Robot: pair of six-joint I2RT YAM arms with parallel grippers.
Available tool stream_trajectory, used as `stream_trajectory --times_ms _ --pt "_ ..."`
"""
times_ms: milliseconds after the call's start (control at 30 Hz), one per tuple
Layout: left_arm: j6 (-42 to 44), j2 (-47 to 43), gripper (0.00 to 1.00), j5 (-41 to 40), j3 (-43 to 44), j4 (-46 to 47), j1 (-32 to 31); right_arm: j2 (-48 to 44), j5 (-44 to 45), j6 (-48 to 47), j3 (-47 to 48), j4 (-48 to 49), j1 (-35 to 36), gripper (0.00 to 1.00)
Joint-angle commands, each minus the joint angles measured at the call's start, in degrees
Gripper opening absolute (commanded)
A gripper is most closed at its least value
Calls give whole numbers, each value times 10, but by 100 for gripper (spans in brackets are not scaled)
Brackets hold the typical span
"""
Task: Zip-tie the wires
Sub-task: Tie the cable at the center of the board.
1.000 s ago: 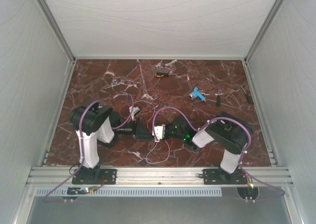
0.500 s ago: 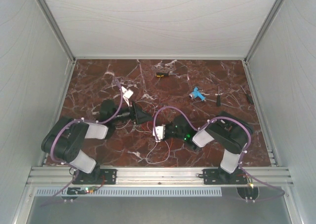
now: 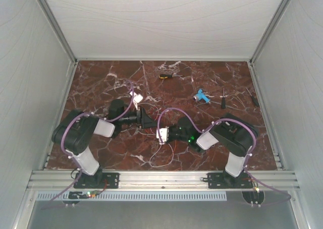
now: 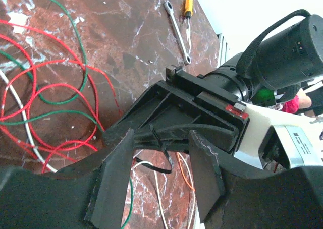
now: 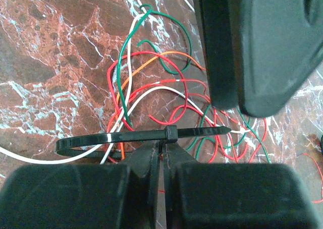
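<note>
The wires (image 5: 146, 72), thin red, green, white and orange strands, lie in loose loops on the marble, and some trail toward the near edge (image 3: 161, 158). The black zip tie (image 5: 121, 137) is looped around some of them, its tail pointing right. My right gripper (image 5: 164, 146) is shut on the zip tie at its head. My left gripper (image 4: 161, 143) faces the right gripper (image 4: 202, 108) closely, open, its fingers (image 4: 113, 178) apart above a piece of zip tie (image 4: 151, 164). From above, the left gripper (image 3: 147, 121) and right gripper (image 3: 157, 130) meet at mid-table.
A blue tool (image 3: 202, 96), a screwdriver (image 3: 222, 99) and a black-and-yellow tool (image 3: 165, 76) lie on the far half of the table. A ratchet wrench (image 4: 176, 30) and an orange-handled screwdriver (image 4: 187, 7) lie beyond the wires. Enclosure walls ring the table.
The left arm dropped its elbow back to the left, pulling its gripper away up-left, then came back a little toward the right gripper. Right arm still.
</note>
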Motion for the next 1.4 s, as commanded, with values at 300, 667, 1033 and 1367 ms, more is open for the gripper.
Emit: stream_trajectory --times_ms 300,667,1033,1367 --pt "3 44 34 25 51 22 -15 12 -11 5 15 28 -2 0" --pt "-3 56 23 53 55 32 -22 15 -6 4 20 25 -3 0" --pt "-13 70 12 68 59 46 -24 17 -5 4 21 24 -3 0" --pt "-19 74 2 74 59 50 -26 17 -2 5 21 25 -2 0"
